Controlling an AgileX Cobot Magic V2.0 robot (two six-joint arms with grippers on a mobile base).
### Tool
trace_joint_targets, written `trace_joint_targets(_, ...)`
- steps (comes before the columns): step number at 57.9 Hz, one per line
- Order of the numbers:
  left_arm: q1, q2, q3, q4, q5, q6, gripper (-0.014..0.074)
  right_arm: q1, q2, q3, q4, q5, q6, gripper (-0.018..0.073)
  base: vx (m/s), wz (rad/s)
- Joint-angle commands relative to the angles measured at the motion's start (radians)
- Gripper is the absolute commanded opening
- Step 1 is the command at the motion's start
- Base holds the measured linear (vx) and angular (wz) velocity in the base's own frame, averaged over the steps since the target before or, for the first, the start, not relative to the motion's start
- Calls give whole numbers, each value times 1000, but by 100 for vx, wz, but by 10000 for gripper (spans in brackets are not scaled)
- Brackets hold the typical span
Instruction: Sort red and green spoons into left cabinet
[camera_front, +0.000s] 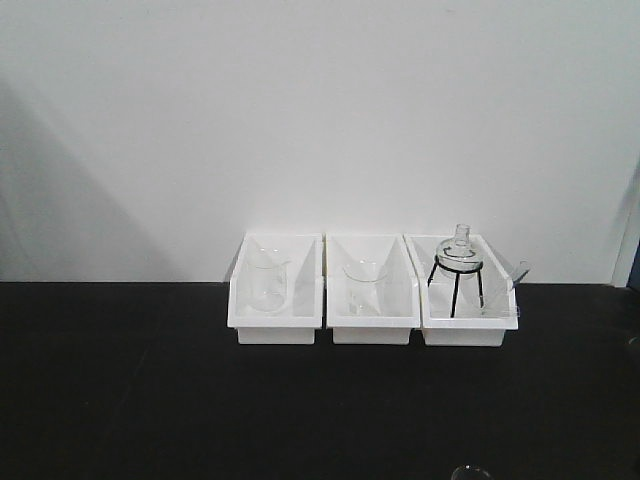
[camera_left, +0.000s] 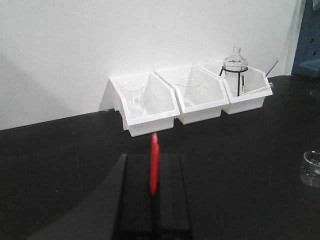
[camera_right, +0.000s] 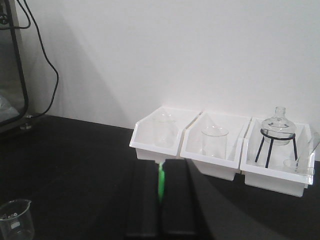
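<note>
In the left wrist view my left gripper (camera_left: 154, 172) is shut on the red spoon (camera_left: 154, 167), which sticks out forward between the black fingers above the black table. In the right wrist view my right gripper (camera_right: 160, 186) is shut on the green spoon (camera_right: 160, 185), held edge-on between its black fingers. Neither gripper nor spoon shows in the front view. The grey metal cabinet shows its edge at the top left of the right wrist view.
Three white bins (camera_front: 372, 290) stand in a row against the white wall, holding a beaker (camera_front: 266, 282), another beaker (camera_front: 364, 285) and a flask on a black tripod (camera_front: 458, 268). A small beaker (camera_left: 312, 168) stands on the black table (camera_front: 120, 400); another (camera_right: 15, 220) sits low left.
</note>
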Motion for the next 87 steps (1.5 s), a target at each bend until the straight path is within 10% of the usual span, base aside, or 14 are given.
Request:
trace_joint_targets(1, -7, 5, -26, -6, -77, -6, 0, -3, 6, -30, -12, 23, -2, -4, -6, 1)
trace_joint_targets(87, -7, 5, -26, -6, -77, -6, 0, -3, 6, -30, -12, 23, -2, -4, -15, 19)
